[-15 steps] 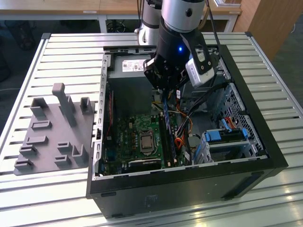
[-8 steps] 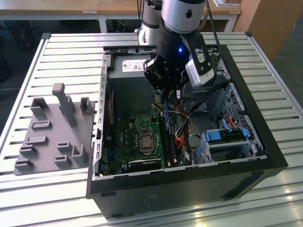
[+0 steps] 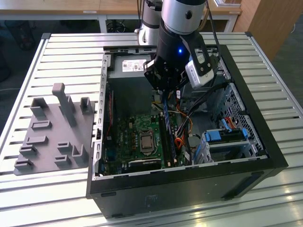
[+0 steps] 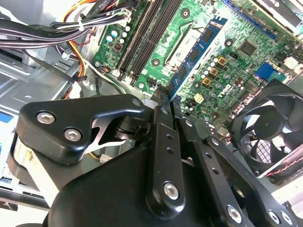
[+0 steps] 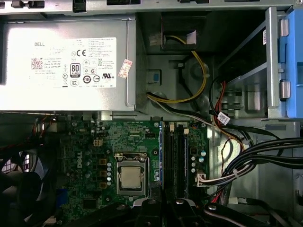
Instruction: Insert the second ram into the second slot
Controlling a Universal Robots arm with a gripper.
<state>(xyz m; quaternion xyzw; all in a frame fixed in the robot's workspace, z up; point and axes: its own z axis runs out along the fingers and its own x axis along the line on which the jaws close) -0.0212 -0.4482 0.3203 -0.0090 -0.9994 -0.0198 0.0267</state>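
The claw hangs over the open computer case in the middle of the exterior view, clamped on one end of the second ram. The blue stick runs down from it toward the motherboard. By my reckoning it is not seated.

The worry is alignment. In the first wrist view the second ram shows as a thin blue line just beside the dark memory slots, on the processor side, though the camera's angle may exaggerate that. Which slot is the second I cannot tell. If the stick is pressed down off-line, its edge would land on a slot wall or latch. Held at one end only, it could twist in the grip or bend. The cable bundle lies near the slots' other side and might snag.

The second wrist view gives what that one cannot: the stick's flat, chip-covered face, the fingers pinching it, and the fan close by. The exterior view adds height above the board, and the grey fixture on the counter at the exterior view's left.
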